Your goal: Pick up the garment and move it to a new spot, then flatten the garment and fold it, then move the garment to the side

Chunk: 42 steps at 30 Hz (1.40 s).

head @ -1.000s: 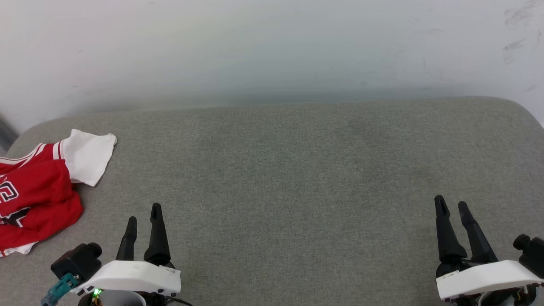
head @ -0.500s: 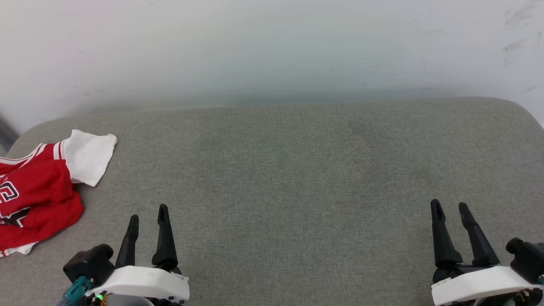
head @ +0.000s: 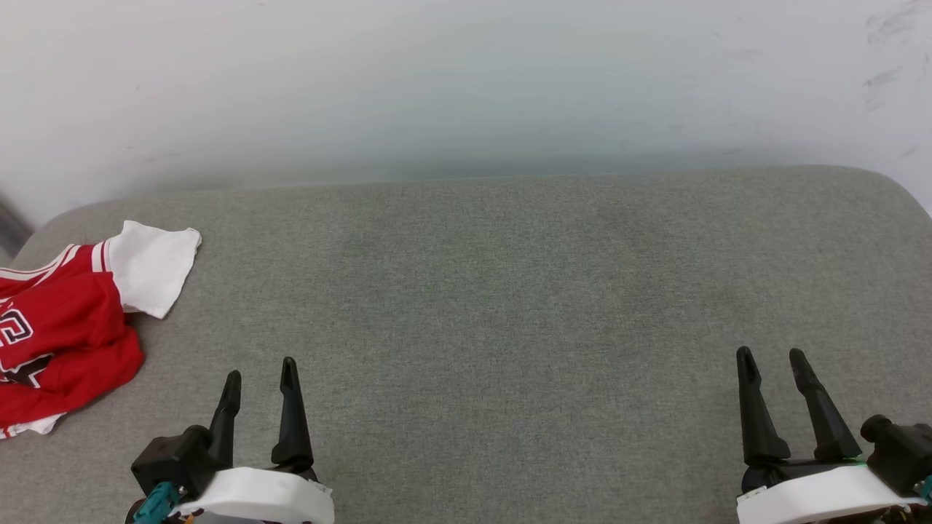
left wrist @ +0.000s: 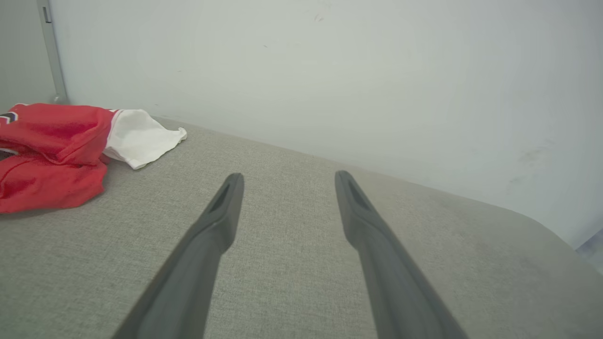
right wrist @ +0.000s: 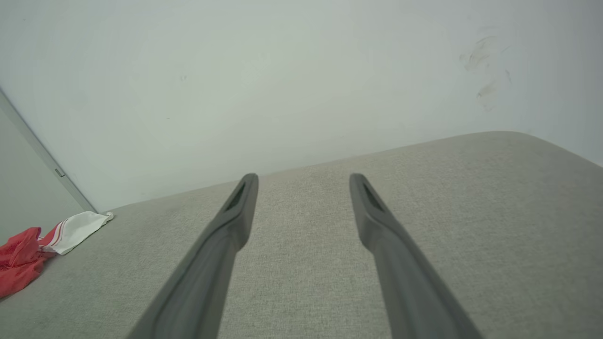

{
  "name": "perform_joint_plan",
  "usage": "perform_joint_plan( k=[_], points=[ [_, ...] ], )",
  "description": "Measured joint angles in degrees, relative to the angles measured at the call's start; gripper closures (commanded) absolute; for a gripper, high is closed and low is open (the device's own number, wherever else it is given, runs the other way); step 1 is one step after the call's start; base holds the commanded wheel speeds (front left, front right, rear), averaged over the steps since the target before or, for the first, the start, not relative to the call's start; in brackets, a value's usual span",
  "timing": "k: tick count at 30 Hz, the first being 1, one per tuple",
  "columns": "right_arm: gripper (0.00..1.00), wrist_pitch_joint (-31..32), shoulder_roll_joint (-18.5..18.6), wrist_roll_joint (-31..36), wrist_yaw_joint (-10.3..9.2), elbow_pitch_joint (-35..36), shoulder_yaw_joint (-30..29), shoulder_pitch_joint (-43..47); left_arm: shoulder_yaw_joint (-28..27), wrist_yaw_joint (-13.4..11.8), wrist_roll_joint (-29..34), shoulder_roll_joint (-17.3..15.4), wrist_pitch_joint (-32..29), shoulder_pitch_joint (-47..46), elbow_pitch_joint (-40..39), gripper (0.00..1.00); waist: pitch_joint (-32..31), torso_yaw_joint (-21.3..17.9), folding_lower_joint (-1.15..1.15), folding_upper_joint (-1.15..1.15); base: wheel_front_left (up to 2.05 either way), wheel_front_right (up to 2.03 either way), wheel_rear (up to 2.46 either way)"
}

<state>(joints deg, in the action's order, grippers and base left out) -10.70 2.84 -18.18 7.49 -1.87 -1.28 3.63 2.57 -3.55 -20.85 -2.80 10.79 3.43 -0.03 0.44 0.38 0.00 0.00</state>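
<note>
1. both hands open and empty: left hand (head: pixel 261 368) and right hand (head: pixel 770 354) sit low at the near edge of the grey fabric worktop (head: pixel 510 291), fingers spread, gripping nothing.
2. garment (head: pixel 65 335) lies crumpled at the far left end of the worktop, near my left hand but not touching it, and well apart from the right. nothing picked up yet.
3. risk: it's bunched in layers. a blind pinch likely grabs several plies, or just the white sleeve (head: pixel 153 266), and it then comes up twisted and hard to flatten.
4. risk: it sits close to the left edge. a sideways nudge instead of a clean lift could push it off.
5. risk: the worktop cover is soft. come down too deep and the fingertips may pinch the cover along with the cloth.
6. risk: the right hand has a long reach across, so watch for the arms crossing.
7. head view shows the black lettering (head: pixel 14 327) and the overall layout, but the frame cuts off the shirt's left part.
8. left wrist view gives the low side profile, with the fold heights and the lifted sleeve edge.
9. right wrist view puts the shirt small at far left and shows scuffs on the wall (right wrist: pixel 485 70).
</note>
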Motion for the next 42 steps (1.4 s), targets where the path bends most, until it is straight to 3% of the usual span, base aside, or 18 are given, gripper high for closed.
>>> perform_joint_plan(
  k=[26,42],
  points=[
    [0.00,-3.11,0.01,7.66,0.01,1.79,0.22,1.47,0.67,-0.55,10.73,-0.02,3.02,1.73,-0.14,0.00,0.08,-0.18,0.00,0.00,0.00,0.00,0.00],
    [0.00,-4.39,0.01,9.55,0.01,2.02,0.36,2.35,0.63,0.32,13.56,-0.04,4.27,2.15,0.03,0.00,0.07,-0.09,0.00,0.00,0.00,0.00,0.00]
  ],
)
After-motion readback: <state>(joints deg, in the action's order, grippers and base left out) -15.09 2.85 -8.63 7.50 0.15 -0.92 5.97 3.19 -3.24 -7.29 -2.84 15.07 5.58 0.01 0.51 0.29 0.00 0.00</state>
